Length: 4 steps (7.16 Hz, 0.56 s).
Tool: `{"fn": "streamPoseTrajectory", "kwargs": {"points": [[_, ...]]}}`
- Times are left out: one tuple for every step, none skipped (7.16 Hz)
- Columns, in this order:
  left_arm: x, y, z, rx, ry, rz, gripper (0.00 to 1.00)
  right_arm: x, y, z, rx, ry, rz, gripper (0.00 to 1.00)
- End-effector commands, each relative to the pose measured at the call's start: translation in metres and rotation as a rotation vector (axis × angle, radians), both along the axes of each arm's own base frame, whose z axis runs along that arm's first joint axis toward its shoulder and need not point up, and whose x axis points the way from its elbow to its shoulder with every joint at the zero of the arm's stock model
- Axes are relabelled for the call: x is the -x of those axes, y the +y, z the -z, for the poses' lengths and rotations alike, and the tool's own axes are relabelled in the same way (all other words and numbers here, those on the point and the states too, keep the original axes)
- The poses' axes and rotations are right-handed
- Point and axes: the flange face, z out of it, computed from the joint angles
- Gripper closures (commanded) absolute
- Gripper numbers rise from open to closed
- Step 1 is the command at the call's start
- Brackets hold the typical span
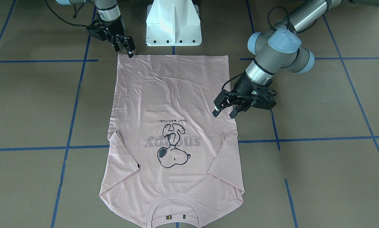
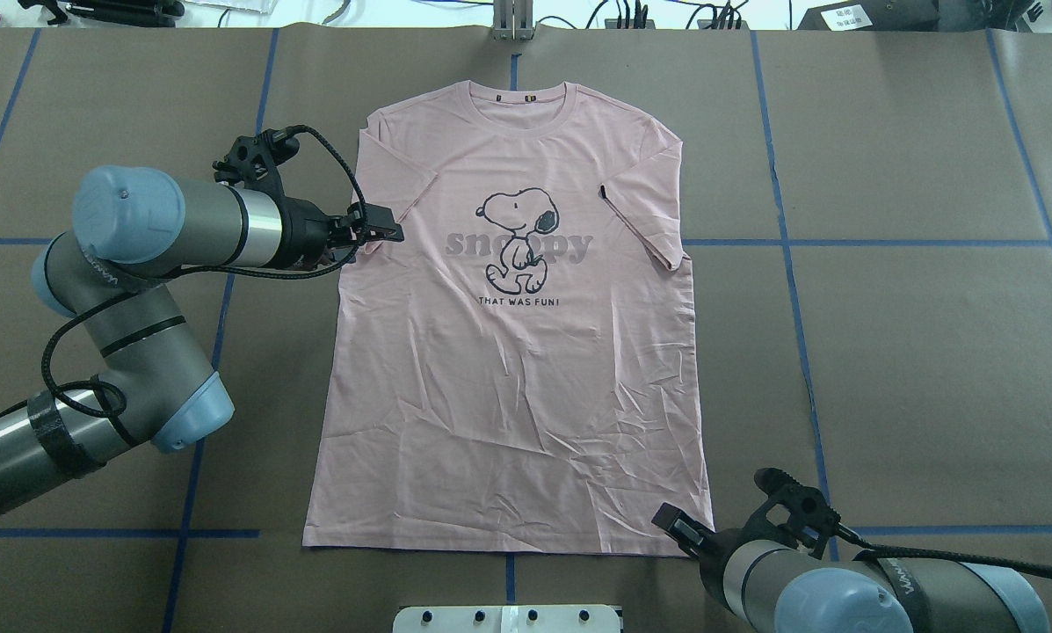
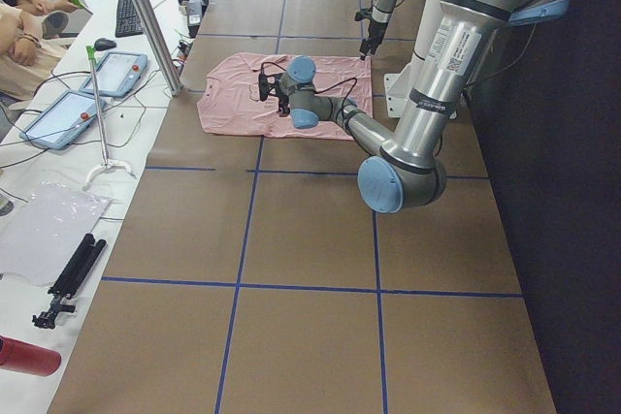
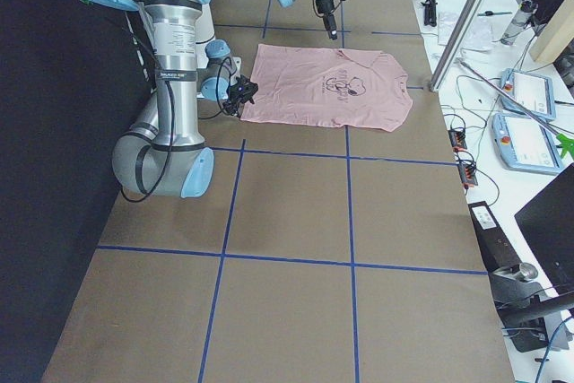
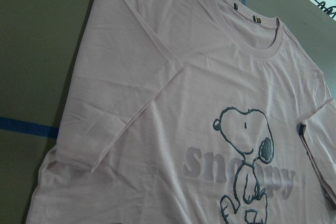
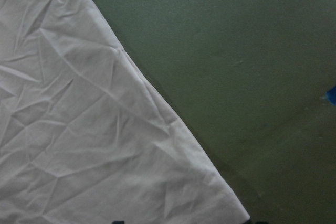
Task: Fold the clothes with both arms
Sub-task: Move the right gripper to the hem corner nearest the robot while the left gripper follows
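Observation:
The pale pink T-shirt (image 1: pixel 173 95) (image 2: pixel 517 396) lies flat and front up on the brown table, collar at the far side, hem toward the robot base, both sleeves lying inward on the body. My left gripper (image 1: pixel 224 113) (image 2: pixel 383 236) hovers open at the shirt's left edge beside the sleeve; its wrist view looks across that sleeve (image 5: pixel 121 108) and the dog print. At the hem's right corner my right gripper (image 1: pixel 124 50) (image 2: pixel 677 526) stands open with nothing between its fingers. The right wrist view shows that wrinkled corner (image 6: pixel 79 129).
The white pedestal base (image 1: pixel 173 25) stands just behind the hem. Blue tape lines (image 2: pixel 789 264) grid the brown table. Benches with tablets (image 3: pixel 116 70), cables and a metal post (image 3: pixel 146 16) run along the far edge, where a person's arm (image 3: pixel 24 31) rests.

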Motion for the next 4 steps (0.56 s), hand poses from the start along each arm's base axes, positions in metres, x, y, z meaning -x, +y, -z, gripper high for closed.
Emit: {"fn": "streamPoseTrajectory", "kwargs": {"points": [[-0.003,0.000,-0.004,0.004,-0.007,-0.002,0.15,0.006,0.007,-0.005,0.006,0.012,-0.018,0.14],[-0.003,0.000,-0.005,0.004,-0.010,-0.003,0.15,0.005,0.006,-0.011,0.006,0.024,-0.020,0.14],[-0.003,0.000,-0.004,0.003,-0.007,-0.003,0.15,0.003,0.004,-0.013,0.006,0.029,-0.024,0.14],[-0.003,0.000,-0.004,0.002,-0.007,-0.003,0.15,0.003,0.004,-0.017,0.006,0.050,-0.024,0.15]]}}
